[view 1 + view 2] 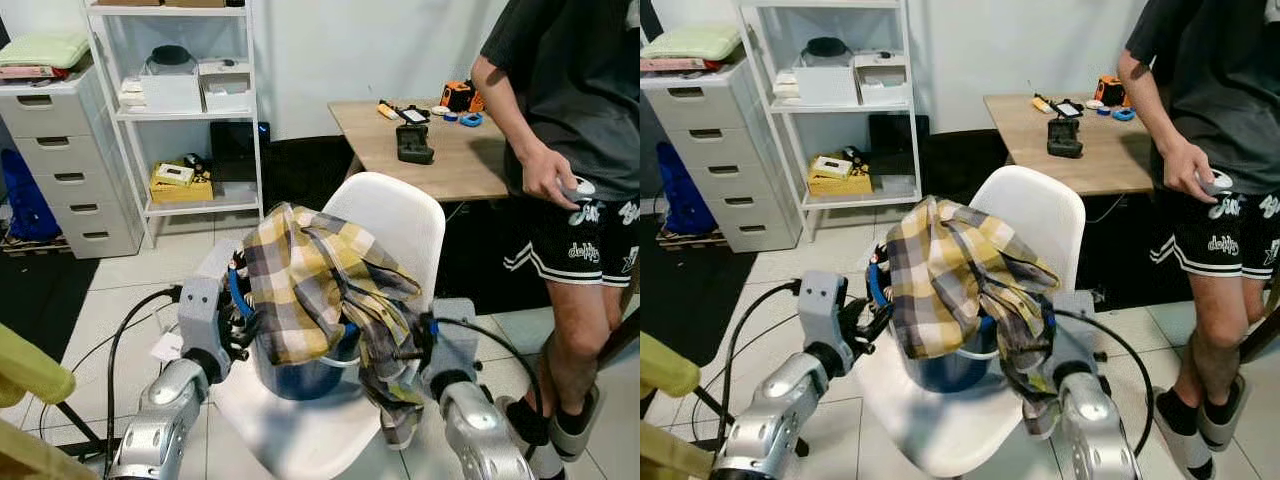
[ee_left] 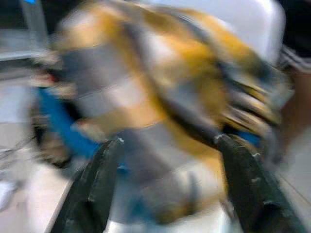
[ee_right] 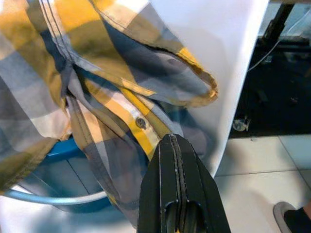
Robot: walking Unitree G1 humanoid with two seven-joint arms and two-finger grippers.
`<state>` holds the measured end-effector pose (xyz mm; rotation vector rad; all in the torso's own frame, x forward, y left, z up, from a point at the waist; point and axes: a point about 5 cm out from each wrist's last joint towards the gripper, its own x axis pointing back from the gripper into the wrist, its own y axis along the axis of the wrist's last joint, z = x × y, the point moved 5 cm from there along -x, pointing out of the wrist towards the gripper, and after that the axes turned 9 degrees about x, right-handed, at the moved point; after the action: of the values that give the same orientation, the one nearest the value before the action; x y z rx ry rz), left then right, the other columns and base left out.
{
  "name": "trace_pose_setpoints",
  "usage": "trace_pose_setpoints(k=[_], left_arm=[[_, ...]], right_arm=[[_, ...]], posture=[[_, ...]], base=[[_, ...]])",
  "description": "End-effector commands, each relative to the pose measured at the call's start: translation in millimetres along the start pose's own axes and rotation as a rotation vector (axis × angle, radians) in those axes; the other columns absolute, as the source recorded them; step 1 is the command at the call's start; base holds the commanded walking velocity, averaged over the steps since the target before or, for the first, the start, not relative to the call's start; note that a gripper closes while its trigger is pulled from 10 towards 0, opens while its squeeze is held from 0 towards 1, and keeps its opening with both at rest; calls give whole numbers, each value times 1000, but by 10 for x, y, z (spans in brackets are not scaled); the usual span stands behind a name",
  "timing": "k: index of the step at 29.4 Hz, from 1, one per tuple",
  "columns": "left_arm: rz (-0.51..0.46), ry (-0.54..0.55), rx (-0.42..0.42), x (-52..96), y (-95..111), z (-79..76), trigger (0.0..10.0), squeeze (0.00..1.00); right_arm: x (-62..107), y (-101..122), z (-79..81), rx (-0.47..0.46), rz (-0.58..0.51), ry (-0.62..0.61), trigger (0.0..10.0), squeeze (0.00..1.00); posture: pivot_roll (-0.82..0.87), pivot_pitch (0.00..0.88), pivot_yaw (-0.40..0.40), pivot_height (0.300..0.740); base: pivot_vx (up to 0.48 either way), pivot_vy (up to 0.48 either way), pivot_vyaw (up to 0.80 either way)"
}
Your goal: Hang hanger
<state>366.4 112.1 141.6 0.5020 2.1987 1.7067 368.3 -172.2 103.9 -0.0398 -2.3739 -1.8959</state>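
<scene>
I see a yellow-grey plaid shirt (image 1: pixel 310 280) smothering the blue bucket (image 1: pixel 305 378) on the white plastic chair (image 1: pixel 395 220); left gripper (image 2: pixel 167 160) spread wide, right gripper (image 3: pixel 176 145) clenched empty; a person (image 1: pixel 580 120) stands beside.

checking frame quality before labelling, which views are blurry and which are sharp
Left wrist view: heavy motion blur, the plaid shirt smeared, the left hand fingers soft-edged. Right wrist view: sharp, shirt stitching and a button crisp above the shut right hand. Both eye views: evenly lit and clear, the white chair bright without harsh glare.
</scene>
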Motion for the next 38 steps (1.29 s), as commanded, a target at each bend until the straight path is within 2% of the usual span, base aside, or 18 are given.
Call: trace_pose_setpoints(k=[1,3,4,5,8,13,14,15,16,17,19,21,24,28,32,34,35,38], left_arm=[[111,-198,-40,-92,-156,-330,10000,1000],[111,-198,-40,-92,-156,-330,10000,1000],[134,-233,-62,-138,-190,-405,10000,1000],[134,-233,-62,-138,-190,-405,10000,1000],[175,-271,-140,-285,-271,-530,10000,1000],[193,-273,-170,-348,-304,-566,10000,1000],[218,-244,-214,-412,-350,-556,10000,1000],[218,-244,-214,-412,-350,-556,10000,1000],[244,-178,-233,-480,-390,-502,10000,12],[275,-137,-239,-534,-433,-479,10000,0],[275,-137,-239,-534,-433,-479,10000,0],[321,-119,-244,-560,-508,-481,10000,0],[452,-14,-263,-543,-716,-325,10000,0],[471,49,-254,-527,-730,-191,10000,0],[507,151,-228,-427,-755,111,10000,0],[507,151,-228,-427,-755,111,10000,0],[513,178,-220,-395,-758,192,10000,0],[514,201,-201,-374,-750,256,10000,0]], right_arm=[[-45,-133,27,4,54,34,10000,0],[-45,-133,27,4,54,34,10000,0],[-77,-140,34,13,64,45,10000,0],[-77,-140,34,13,64,45,10000,0],[-168,-67,96,32,53,80,10000,0],[-209,-14,137,43,42,100,10000,0],[-243,42,169,50,29,118,10000,0],[-243,42,169,50,29,118,10000,0],[-265,80,183,52,21,127,10000,0],[-286,100,182,53,17,131,10000,0],[-286,100,182,53,17,131,10000,0],[-297,106,177,51,18,129,10000,0],[-301,83,182,48,24,128,10000,0],[-304,73,189,47,26,129,10000,0],[-307,47,210,43,31,132,10000,0],[-307,47,210,43,31,132,10000,0],[-312,45,217,42,32,134,10000,0],[-320,51,220,41,31,134,10000,0]], posture=[[-6,126,-43,740],[-6,126,-43,740],[-12,131,-46,740],[-12,131,-46,740],[-25,130,-37,740],[-31,130,-37,740],[-28,130,-44,740],[-28,130,-44,740],[-31,131,-45,740],[-40,135,-44,740],[-40,135,-44,740],[-40,135,-44,740],[-40,135,-44,740],[-43,145,-35,740],[-36,147,-36,740],[-36,147,-36,740],[-34,149,-34,740],[-33,149,-32,740]], base=[[0,0,0],[0,0,0],[0,0,0],[0,0,0],[0,0,0],[0,0,0],[0,0,0],[0,0,0],[0,0,0],[0,0,0],[0,0,0],[0,0,0],[0,0,0],[0,0,0],[0,0,0],[0,0,0],[0,0,0],[0,0,0]])
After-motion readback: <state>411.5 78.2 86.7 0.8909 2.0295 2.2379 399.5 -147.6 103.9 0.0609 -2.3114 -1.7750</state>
